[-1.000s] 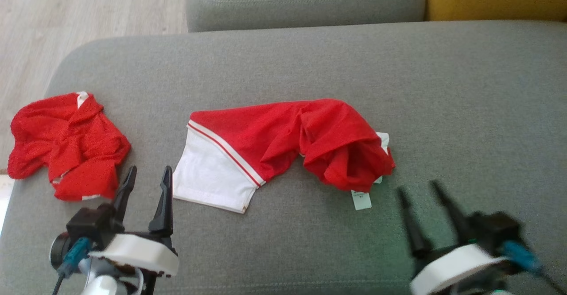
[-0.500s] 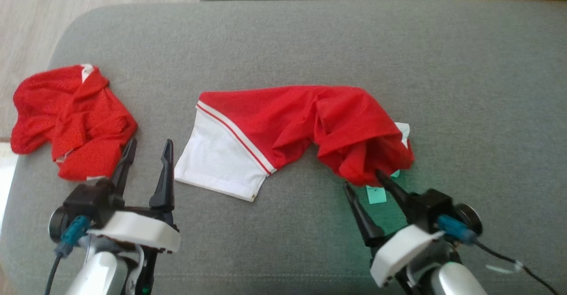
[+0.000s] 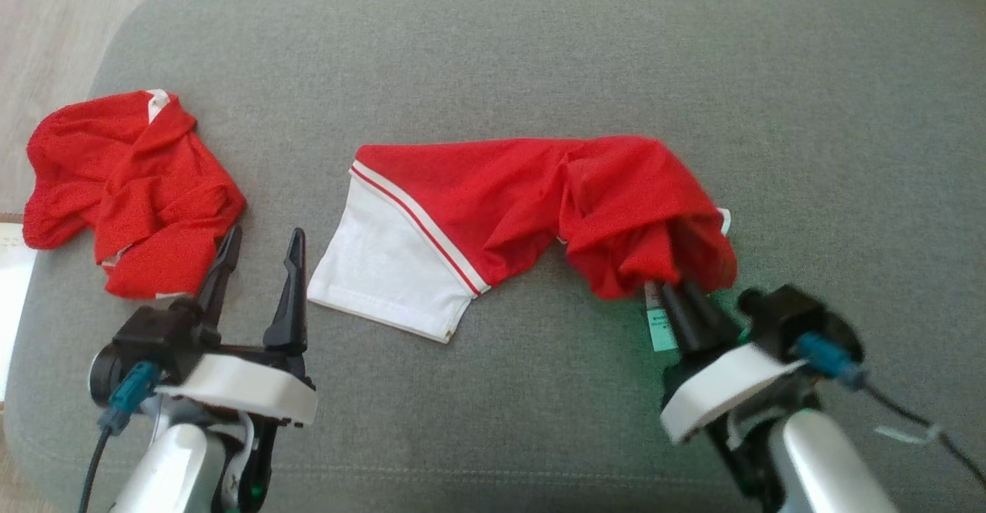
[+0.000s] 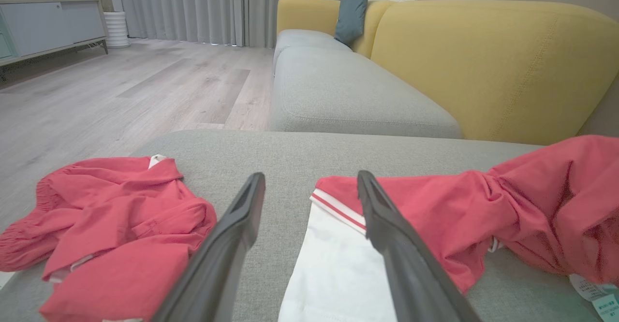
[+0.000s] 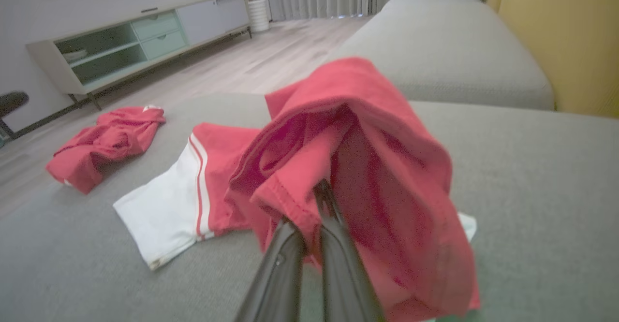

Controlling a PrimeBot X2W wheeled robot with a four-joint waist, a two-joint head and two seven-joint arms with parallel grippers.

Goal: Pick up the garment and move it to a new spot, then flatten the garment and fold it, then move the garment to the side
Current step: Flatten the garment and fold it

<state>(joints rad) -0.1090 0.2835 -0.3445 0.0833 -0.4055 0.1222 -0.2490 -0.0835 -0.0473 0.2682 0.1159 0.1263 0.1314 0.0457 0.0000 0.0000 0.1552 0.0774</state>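
The big grey seat [image 3: 539, 51] has two pieces of clothing on it. The one to move is the red and white garment [image 3: 493, 212]. It lies across the middle of the seat, a bit closer to the front edge than the back edge. Its white end lies flat and points to the left front. A thin red and white stripe runs between the white part and the red part.

The red end is all bunched up on the right. The right claw [image 3: 685, 301] is closed tight on that red bunch, with both dark fingers pressed together and the cloth pinched between them. In the right wrist view the red cloth stands up in a hump over the fingers. A little white and green label [image 3: 659, 328] hangs down just beside the claw.

The left claw [image 3: 263, 236] is wide open and holds nothing. It hangs over the seat near the front edge, between the white end and the other red garment [image 3: 131, 189]. That one sits in a crumpled heap by the left edge of the seat.

Past the seat are a wooden floor [image 4: 121, 95] and a yellow sofa back [image 4: 483, 61].
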